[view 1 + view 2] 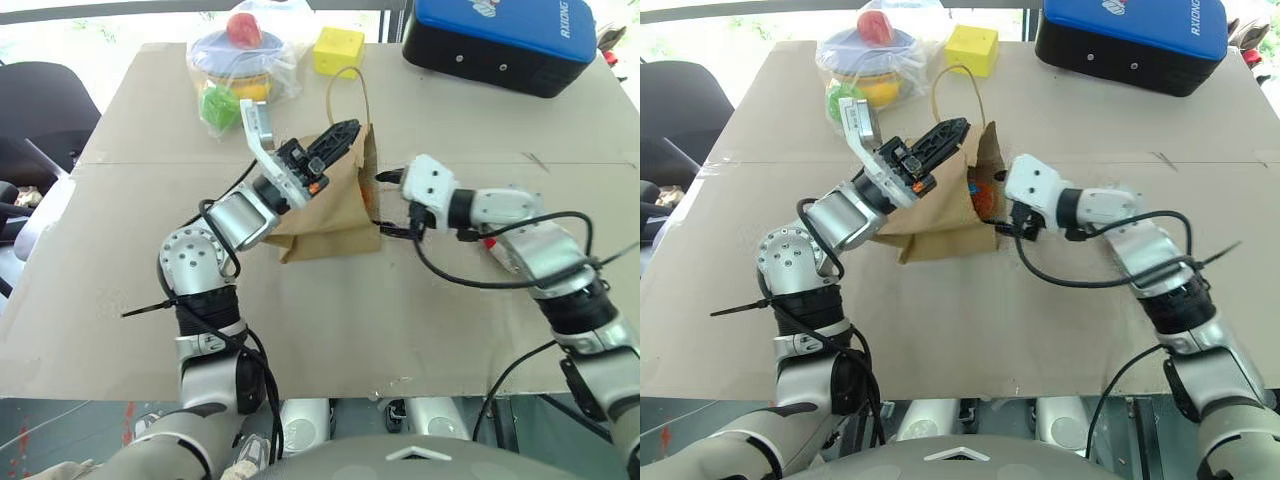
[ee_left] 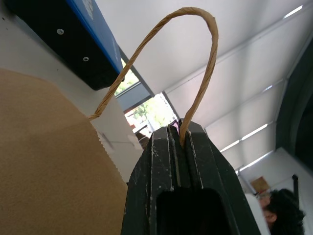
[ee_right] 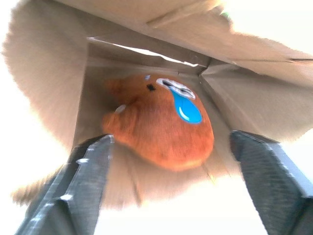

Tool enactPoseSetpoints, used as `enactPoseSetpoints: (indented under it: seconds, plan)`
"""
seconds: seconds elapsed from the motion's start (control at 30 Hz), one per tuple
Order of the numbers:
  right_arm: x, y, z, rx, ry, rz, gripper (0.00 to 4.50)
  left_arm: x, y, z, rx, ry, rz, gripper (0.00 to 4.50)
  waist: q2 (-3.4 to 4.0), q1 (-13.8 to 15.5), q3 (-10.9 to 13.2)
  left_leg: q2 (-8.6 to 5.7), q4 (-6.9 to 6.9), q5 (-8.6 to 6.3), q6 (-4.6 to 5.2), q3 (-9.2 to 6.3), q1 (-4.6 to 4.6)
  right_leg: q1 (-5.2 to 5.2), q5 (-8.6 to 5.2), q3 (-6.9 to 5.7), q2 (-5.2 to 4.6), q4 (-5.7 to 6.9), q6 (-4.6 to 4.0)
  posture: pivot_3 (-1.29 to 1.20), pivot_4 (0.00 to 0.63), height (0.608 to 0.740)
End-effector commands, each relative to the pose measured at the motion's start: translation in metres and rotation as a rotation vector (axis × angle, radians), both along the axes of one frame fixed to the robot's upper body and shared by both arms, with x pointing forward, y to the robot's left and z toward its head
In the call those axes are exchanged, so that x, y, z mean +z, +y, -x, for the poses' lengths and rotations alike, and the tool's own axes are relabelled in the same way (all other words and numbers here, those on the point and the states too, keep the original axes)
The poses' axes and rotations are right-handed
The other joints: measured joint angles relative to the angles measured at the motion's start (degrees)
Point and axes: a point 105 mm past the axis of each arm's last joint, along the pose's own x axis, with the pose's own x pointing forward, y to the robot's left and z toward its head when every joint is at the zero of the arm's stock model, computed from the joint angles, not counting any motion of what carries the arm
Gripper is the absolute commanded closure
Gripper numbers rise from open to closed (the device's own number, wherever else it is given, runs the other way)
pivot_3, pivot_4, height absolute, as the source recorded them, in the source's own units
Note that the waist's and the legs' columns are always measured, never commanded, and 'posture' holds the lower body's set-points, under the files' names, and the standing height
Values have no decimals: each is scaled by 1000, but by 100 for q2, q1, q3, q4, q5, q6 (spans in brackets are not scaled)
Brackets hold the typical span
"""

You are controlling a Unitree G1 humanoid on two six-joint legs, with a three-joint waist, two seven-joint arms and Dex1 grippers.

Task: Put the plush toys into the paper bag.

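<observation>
Straight ahead of my right gripper (image 3: 166,161), whose jaws stand spread at the bag's (image 1: 940,215) mouth, the brown toy (image 3: 161,125) lies inside, while my left gripper (image 2: 182,142) pinches the handle (image 2: 161,54).

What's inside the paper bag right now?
The brown plush toy with a blue tear mark lies inside the paper bag. The bag's walls cover the rest, so a white toy can't be confirmed.

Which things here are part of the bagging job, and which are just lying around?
Job: paper bag, its handle pinched in the left gripper; brown plush inside the bag; open right gripper at the bag's mouth.
Lying about: yellow cube, wrapped stacking toy, blue case.
</observation>
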Motion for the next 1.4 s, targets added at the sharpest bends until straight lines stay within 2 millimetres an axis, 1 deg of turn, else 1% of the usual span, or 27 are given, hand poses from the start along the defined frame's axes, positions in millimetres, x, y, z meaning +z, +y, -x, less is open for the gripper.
enactPoseSetpoints:
  seconds: [0.03, 0.1, 0.17, 0.27, 0.3, 0.37, 0.43, 0.53, 0.6, 0.63, 0.67, 0.73, 0.83, 0.9, 0.93, 0.97, 1.0, 1.03, 1.07, 1.1, 1.13, 1.17, 1.2, 1.23, 1.27, 1.33, 1.4]
  plan:
    - [37, -17, 18, -25, -60, -77, 858, 5, -3, 13, -51, -148, -118, 4500, 0, -13, 0, 0, 0, 0, 0, 0, 0, 0, 0, 0, 0, 0, 0, 0, 150, 729]
    - [46, -29, 23, -80, -61, -105, 858, 3, -1, 11, -34, -213, -189, 4500, 0, 1, 0, 0, 0, 0, 0, 0, 4, 0, 1, -1, 1, 6, -1, 0, 150, 729]
    - [53, -43, 26, -159, -61, -129, 858, 7, 0, 10, -22, -317, -235, 4500, 1, 11, 0, 0, 0, 0, -1, -1, 4, 0, 0, -2, 2, 6, -1, 0, 150, 729]
    - [56, -77, 34, -329, -30, -124, 858, 15, 3, 8, -37, -422, -270, 4500, 1, 60, 0, -2, 0, 0, -1, 4, 2, 1, 0, 0, 0, 1, -1, 0, 150, 729]
    - [53, -89, 39, -381, -10, -96, 858, 16, 4, 9, -58, -460, -297, 4500, 1, 102, 0, -2, 0, 0, -1, 6, 1, 1, 0, 1, -1, 1, -1, 0, 150, 729]
    - [36, -114, 52, -491, 69, 2, 858, 20, 5, 9, -94, -531, -345, 4500, 2, 134, 1, -2, -1, 0, 0, 7, 0, 1, 0, 3, 3, -2, -1, 0, 150, 729]
    - [15, -138, 62, -602, 174, 92, 858, 39, 5, 8, -130, -613, -347, 4500, 4, 179, 3, -1, -2, 0, 0, 6, -2, 1, 0, 3, 4, -2, -2, 0, 150, 729]
    - [-2, -155, 62, -702, 234, 151, 858, 68, 8, 7, -154, -683, -291, 4500, 2, 139, 4, -2, -1, 0, 1, 7, -6, 1, -1, 3, 8, -2, -2, 0, 150, 729]
    - [-14, -160, 59, -738, 271, 164, 858, 75, 14, 5, -171, -666, -243, 4500, 4, 83, 3, -5, 0, -1, 2, 11, 5, 1, 1, 19, 11, 3, -1, 0, 150, 729]
    - [-21, -163, 57, -756, 283, 182, 858, 73, 18, 3, -176, -636, -223, 4500, 5, 57, 2, -5, 0, -1, 2, 10, 11, 3, 0, 24, 14, 5, -1, 0, 150, 729]
    - [-27, -166, 55, -775, 291, 203, 858, 66, 22, 0, -174, -611, -231, 4500, 5, 44, 2, -4, 0, -1, 2, 8, 13, 3, 0, 26, 17, 6, -1, 0, 150, 729]
    - [-36, -171, 51, -808, 299, 225, 858, 44, 26, -4, -151, -577, -293, 4500, 8, -16, 1, -1, -2, -1, 2, 5, 14, 3, 0, 25, 22, 6, -1, 0, 150, 729]
    - [-47, -174, 46, -824, 315, 251, 858, 20, 33, -1, -137, -524, -324, 4500, 8, -16, 1, 1, -4, 0, 1, 6, 14, 1, 0, 32, 23, 2, -1, 0, 150, 729]
    - [-55, -175, 44, -832, 330, 261, 858, 11, 35, 3, -135, -516, -349, 4500, 5, 2, 3, 1, -3, 0, 1, 6, 8, -1, 0, 31, 22, 2, -1, 0, 150, 729]
    - [-58, -176, 44, -834, 331, 274, 1094, 9, 35, 5, -135, -518, -355, 4500, 4, 9, 3, 1, -2, 0, 1, 5, 7, -2, 0, 30, 21, 2, -1, 0, 150, 729]
    - [-60, -177, 43, -835, 328, 284, 1427, 9, 36, 7, -133, -516, -351, 4500, 3, 29, 3, 1, -1, -1, 1, 5, 6, -2, 0, 29, 20, 2, -1, 0, 150, 729]
    - [-60, -178, 42, -835, 324, 288, 1890, 10, 36, 8, -129, -515, -348, 4500, 3, 45, 3, 0, 0, -1, 2, 5, 6, -1, 0, 27, 17, 3, -1, 0, 150, 729]
    - [-60, -177, 42, -831, 322, 287, 2213, 10, 36, 9, -125, -514, -346, 4500, 3, 51, 3, -1, 0, -1, 2, 4, 5, -1, 0, 26, 17, 3, -1, 0, 150, 729]
    - [-58, -176, 42, -825, 318, 280, 2731, 10, 37, 10, -123, -513, -346, 4500, 3, 59, 2, -1, 0, -1, 2, 4, 5, -1, 0, 26, 16, 3, 0, 0, 150, 729]
    - [-53, -175, 42, -812, 296, 272, 3035, 10, 37, 11, -119, -512, -347, 4500, 3, 58, 2, -2, 0, -1, 2, 5, 6, 0, 1, 27, 16, 3, 0, 0, 150, 729]
    - [-46, -172, 41, -794, 266, 252, 3567, 9, 38, 12, -116, -510, -347, 4500, 2, 57, 2, -2, 0, -1, 2, 5, 6, 0, 1, 27, 16, 4, 0, 0, 150, 729]
    - [-37, -169, 40, -771, 228, 221, 3921, 9, 38, 13, -114, -509, -347, 4500, 3, 44, 2, -2, 0, -1, 2, 4, 6, 0, 1, 27, 16, 4, 0, 0, 150, 729]
    - [-23, -161, 38, -732, 184, 158, 4459, 9, 38, 14, -110, -506, -344, 4500, 3, 29, 2, -1, 0, -1, 2, 5, 7, 0, 1, 28, 17, 5, 0, 0, 150, 729]
    - [-8, -155, 37, -700, 140, 85, 4459, 9, 37, 14, -106, -506, -340, 4500, 2, 15, 2, -1, 0, -1, 2, 5, 8, 0, 1, 28, 18, 5, 0, 0, 150, 729]
    - [16, -141, 37, -628, 77, -26, 4459, 11, 35, 15, -102, -506, -325, 4500, 3, 6, 2, 0, 0, -1, 1, 4, 8, 0, 1, 28, 19, 6, 0, 0, 150, 729]
    - [52, -124, 37, -546, -15, -177, 4459, 14, 29, 17, -102, -507, -301, 4500, 6, -9, 3, 1, 0, -1, 1, 3, 9, -1, 1, 28, 20, 11, 1, 0, 150, 729]
    - [77, -108, 37, -487, -59, -277, 4459, 16, 24, 19, -108, -511, -283, 4500, 6, -3, 3, 1, 0, -1, 1, 0, 10, -1, 2, 28, 20, 13, 1, 0, 150, 729]
